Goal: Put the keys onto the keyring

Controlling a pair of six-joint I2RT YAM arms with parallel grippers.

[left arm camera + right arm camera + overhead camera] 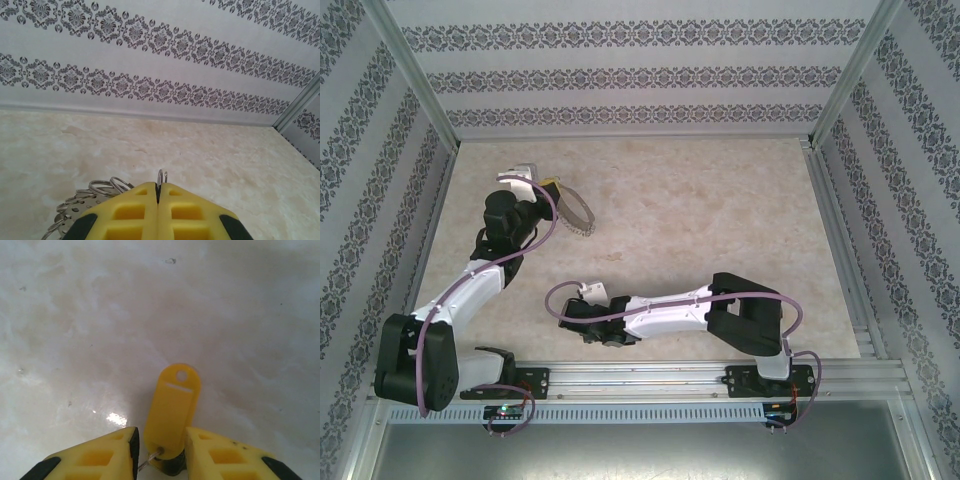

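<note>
**Right wrist camera: key sits between the jaws, hoop pinched at the far side of the table**

Low in the right wrist frame, the key point(172, 400) – a yellow tag with a bit of metal at its near end – lies flat on the pale table point(100, 315). It sits between the parted fingers of the right gripper point(160, 436). The pads are only flanking it, not yet pressing on it. In the overhead view this gripper point(583, 292) is at lower centre.

In the upper left of the overhead frame, the left gripper point(544, 185) sits at the keyring point(578, 215). Its wrist camera shows the left gripper point(158, 189) clenched, with a thin loop of the keyring's wire poking up from between the tips. The rest of the keyring point(87, 200), a bunch of small rings, fans out at the lower left of that frame.

Three risks stand out:

- **The key could slip or pivot.** It lies flat and offers only a thin edge, so jaws that close off-centre could skate over it, or swing it around its metal end.
- **The hoop could escape.** Only a sliver of wire is caught, so the hoop could twist or slide out once the key pushes against it – its fringe of rings hanging to one side would add to the pull.
- **The arms could get in each other's way.** Key and hoop are well apart, so one arm must travel, and the two would then work close together.
</note>
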